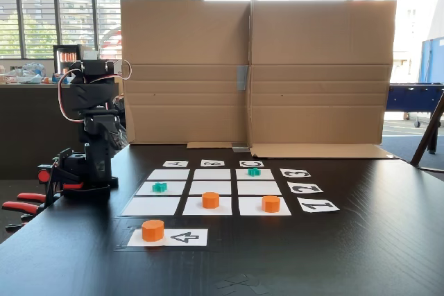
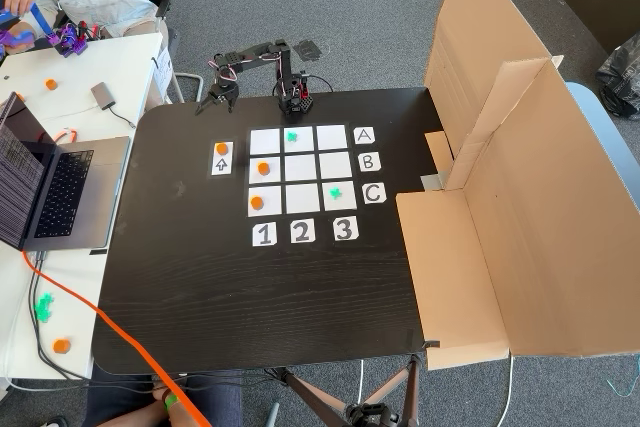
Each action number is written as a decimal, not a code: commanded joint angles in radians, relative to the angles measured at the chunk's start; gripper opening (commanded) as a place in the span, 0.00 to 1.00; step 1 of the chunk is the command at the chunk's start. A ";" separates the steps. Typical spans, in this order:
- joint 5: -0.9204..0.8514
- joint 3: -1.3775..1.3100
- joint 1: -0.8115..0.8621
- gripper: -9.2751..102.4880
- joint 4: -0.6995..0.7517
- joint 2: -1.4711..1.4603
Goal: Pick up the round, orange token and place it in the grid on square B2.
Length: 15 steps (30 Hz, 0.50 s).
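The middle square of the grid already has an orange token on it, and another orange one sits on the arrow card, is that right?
Not quite. The middle square is bare in the fixed view from above. Orange tokens sit on two squares in the column over label 1. The rest holds: one orange token sits on the arrow card.

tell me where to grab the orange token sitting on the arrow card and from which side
Grip the orange token across its curved side wall, coming straight down from above. It is a short cylinder standing flat on the arrow card, so its sides are low and any opposite pair of faces works. Nothing crowds it; the other tokens lie apart on the grid.
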 commanded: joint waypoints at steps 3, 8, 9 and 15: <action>-0.020 -0.117 -0.032 0.70 0.005 -0.103; -0.029 -0.216 -0.046 0.70 0.002 -0.241; -0.029 -0.233 -0.051 0.70 0.002 -0.265; -0.034 -0.311 -0.083 0.70 0.002 -0.387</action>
